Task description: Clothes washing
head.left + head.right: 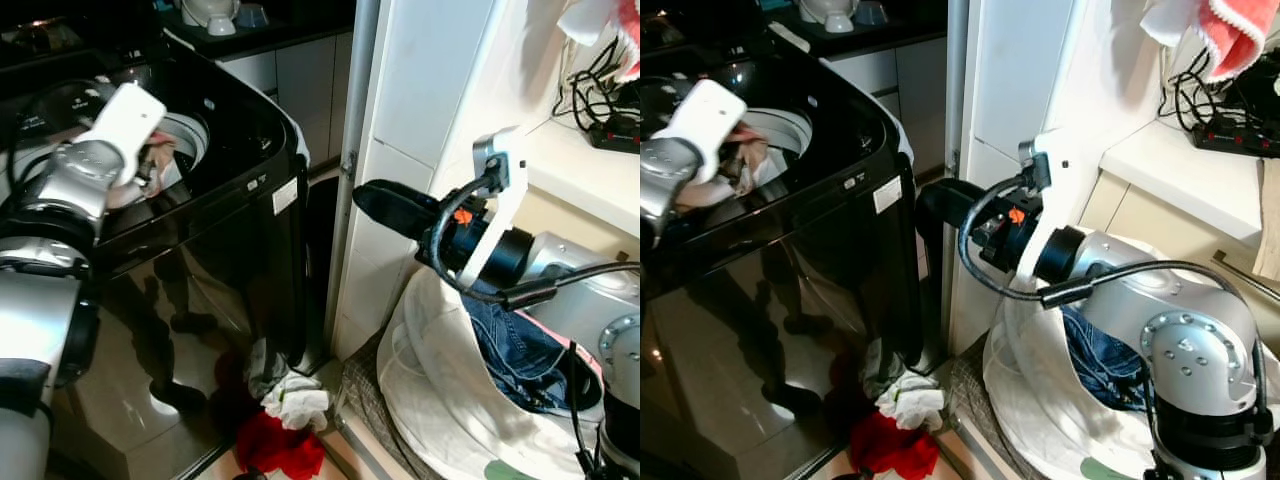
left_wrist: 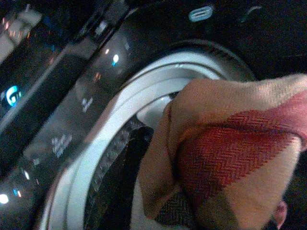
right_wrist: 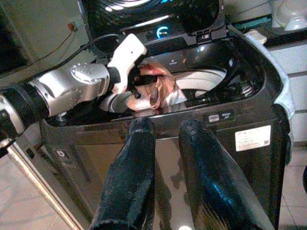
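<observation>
Nearest the robot, on its right, a white mesh laundry bag (image 1: 440, 400) sits on the floor and holds blue jeans (image 1: 515, 350); the rim is open at the top. On the floor just left of it, at the foot of the washer, lies a small heap: a red garment (image 1: 275, 445) with a white cloth (image 1: 298, 398) on top of it.

The right gripper (image 3: 165, 158) is held out over the gap between bag and machine, pointing toward the washer front. Its two black fingers are slightly apart and hold nothing.

The black top-loading washing machine (image 1: 230, 270) stands to the left, lid raised, its glossy front panel reflecting the room. Its white drum opening (image 2: 120, 110) is exposed. The left gripper (image 3: 141, 81) reaches over that opening and is pinching a tan and red checked cloth (image 2: 225, 143), which hangs bunched at the drum's mouth, partly above the rim. More fabric can be seen inside the drum, though what it is cannot be made out.

Beyond, a white wall panel (image 1: 430, 90) rises beside the machine. A shelf (image 1: 590, 170) at the right carries a black power strip (image 1: 612, 128) with cables; a pink towel (image 1: 1230, 35) hangs above.
</observation>
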{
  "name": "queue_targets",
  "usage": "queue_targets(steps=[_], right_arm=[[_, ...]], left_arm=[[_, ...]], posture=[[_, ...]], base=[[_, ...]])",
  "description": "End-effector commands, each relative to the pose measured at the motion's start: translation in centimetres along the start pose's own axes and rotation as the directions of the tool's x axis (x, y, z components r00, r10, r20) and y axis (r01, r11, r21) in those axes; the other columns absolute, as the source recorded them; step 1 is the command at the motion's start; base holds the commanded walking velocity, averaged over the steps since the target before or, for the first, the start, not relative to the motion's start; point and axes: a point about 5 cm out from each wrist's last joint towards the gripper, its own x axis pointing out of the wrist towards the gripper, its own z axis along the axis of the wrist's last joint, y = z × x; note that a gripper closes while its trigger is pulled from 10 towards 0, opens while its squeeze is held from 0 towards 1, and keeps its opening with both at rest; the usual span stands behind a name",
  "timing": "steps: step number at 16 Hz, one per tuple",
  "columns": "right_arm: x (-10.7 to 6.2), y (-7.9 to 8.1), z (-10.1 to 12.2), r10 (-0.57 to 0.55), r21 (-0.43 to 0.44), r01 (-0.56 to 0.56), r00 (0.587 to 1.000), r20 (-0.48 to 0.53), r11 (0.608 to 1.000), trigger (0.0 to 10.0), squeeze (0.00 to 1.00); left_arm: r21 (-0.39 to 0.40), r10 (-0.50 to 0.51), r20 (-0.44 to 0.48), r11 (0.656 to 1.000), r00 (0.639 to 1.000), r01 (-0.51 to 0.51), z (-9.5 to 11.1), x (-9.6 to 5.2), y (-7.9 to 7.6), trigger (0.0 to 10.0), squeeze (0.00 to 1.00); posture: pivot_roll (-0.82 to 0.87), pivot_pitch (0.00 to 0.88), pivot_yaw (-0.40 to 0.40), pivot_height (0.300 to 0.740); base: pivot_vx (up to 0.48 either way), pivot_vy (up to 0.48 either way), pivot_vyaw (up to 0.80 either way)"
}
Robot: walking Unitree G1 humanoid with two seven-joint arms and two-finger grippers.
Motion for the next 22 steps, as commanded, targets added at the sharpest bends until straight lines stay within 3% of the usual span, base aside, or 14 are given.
queue_targets(steps=[1, 3, 6, 7, 9, 11, 13, 15, 16, 18, 19, 20, 21, 22], right_arm=[[-0.1, -0.2, -0.2, -0.014, 0.001, 0.014, 1.0, -0.006, 1.0, 10.0, 0.0], [0.1, -0.7, -0.4, -0.044, 0.017, 0.044, 0.999, -0.009, 0.999, 10.0, 0.0], [-0.1, -5.6, -0.8, -0.399, 0.146, 0.397, 0.917, -0.012, 0.906, 10.0, 0.0], [-0.3, -6.1, -0.8, -0.441, 0.157, 0.437, 0.898, -0.011, 0.886, 10.0, 0.0], [-1.1, -7.9, -0.9, -0.576, 0.209, 0.563, 0.818, -0.001, 0.8, 10.0, 0.0], [-1.3, -8.5, -0.9, -0.628, 0.228, 0.61, 0.779, 0.003, 0.759, 10.0, 0.0], [-1.2, -8.5, -0.9, -0.64, 0.24, 0.621, 0.768, 0.003, 0.746, 10.0, 0.0], [-1.1, -8.4, -1.0, -0.641, 0.223, 0.625, 0.767, 0.002, 0.748, 10.0, 0.0], [-0.9, -7.7, -1.0, -0.599, 0.117, 0.596, 0.8, -0.011, 0.794, 10.0, 0.0], [-0.8, -6.5, -1.4, -0.519, -0.003, 0.52, 0.853, -0.047, 0.854, 10.0, 0.0], [-0.7, -5.2, -1.9, -0.417, -0.077, 0.41, 0.903, -0.105, 0.909, 10.0, 0.0], [-0.6, -4.6, -2.1, -0.371, -0.094, 0.361, 0.92, -0.125, 0.928, 10.0, 0.0], [-0.5, -3.4, -2.3, -0.276, -0.116, 0.261, 0.949, -0.152, 0.958, 10.0, 0.0], [-0.5, -2.5, -2.4, -0.19, -0.136, 0.169, 0.969, -0.16, 0.976, 10.0, 0.0]], left_arm=[[-0.045, 0.022, 0.016, 0.999, 1.0, -0.021, 1.0, -0.2, 1.1, 10.0, 1.0], [-0.07, 0.024, 0.003, 0.997, 1.0, -0.024, 0.5, -0.4, 1.7, 10.0, 1.0], [-0.243, -0.043, 0.0, 0.969, 0.999, 0.042, -0.4, -0.7, 2.1, 10.0, 1.0], [-0.299, -0.058, 0.022, 0.952, 0.998, 0.062, -0.1, -0.7, 2.1, 10.0, 1.0], [-0.585, 0.008, 0.179, 0.805, 0.984, 0.099, 1.9, -0.8, 2.7, 10.0, 1.0], [-0.794, -0.043, 0.343, 0.52, 0.938, 0.314, 4.3, -0.9, 1.9, 10.0, 1.0], [-0.824, -0.059, 0.379, 0.432, 0.923, 0.366, 4.9, -0.9, 1.6, 10.0, 1.0], [-0.646, -0.033, 0.252, 0.739, 0.967, 0.194, 3.7, -0.6, 1.6, 10.0, 1.0], [-0.352, 0.008, 0.163, 0.935, 0.987, 0.051, 2.7, -0.5, 1.8, 10.0, 1.0], [-0.047, 0.067, 0.108, 0.997, 0.992, -0.062, 2.1, -0.7, 2.5, 10.0, 1.0], [-0.085, -0.015, 0.08, 0.996, 0.997, 0.022, 1.5, -0.6, 1.9, 10.0, 0.0], [-0.151, -0.034, 0.09, 0.987, 0.995, 0.047, 1.5, -0.6, 1.7, 10.0, 0.0], [-0.045, -0.019, 0.07, 0.999, 0.997, 0.022, 1.3, -0.6, 2.0, 10.0, 0.0], [-0.161, -0.048, 0.102, 0.985, 0.994, 0.064, 1.4, -0.6, 1.8, 10.0, 0.0]], posture=[[-0.04, 0.0, 0.007, 0.74], [-0.03, 0.0, 0.004, 0.74], [-0.03, 0.0, 0.006, 0.74], [-0.02, 0.0, 0.002, 0.74], [-0.01, 0.0, 0.003, 0.74], [-0.01, 0.0, 0.007, 0.74], [-0.01, 0.0, 0.007, 0.74], [-0.01, 0.0, 0.021, 0.74], [-0.01, 0.0, 0.028, 0.74], [-0.01, 0.0, 0.031, 0.74], [-0.02, 0.0, 0.031, 0.74], [-0.01, 0.0, 0.029, 0.74], [-0.01, 0.0, 0.029, 0.74], [-0.01, 0.0, 0.029, 0.74]], base=[[0.0, 0.0, 0.0], [0.0, 0.0, 0.0], [0.0, 0.0, 0.0], [0.0, 0.0, 0.0], [0.0, 0.0, 0.0], [0.0, 0.0, 0.0], [0.0, 0.0, 0.0], [0.0, 0.0, 0.0], [0.0, 0.0, 0.0], [0.0, 0.0, 0.0], [0.0, 0.0, 0.0], [0.0, 0.0, 0.0], [0.0, 0.0, 0.0], [0.0, 0.0, 0.0]])
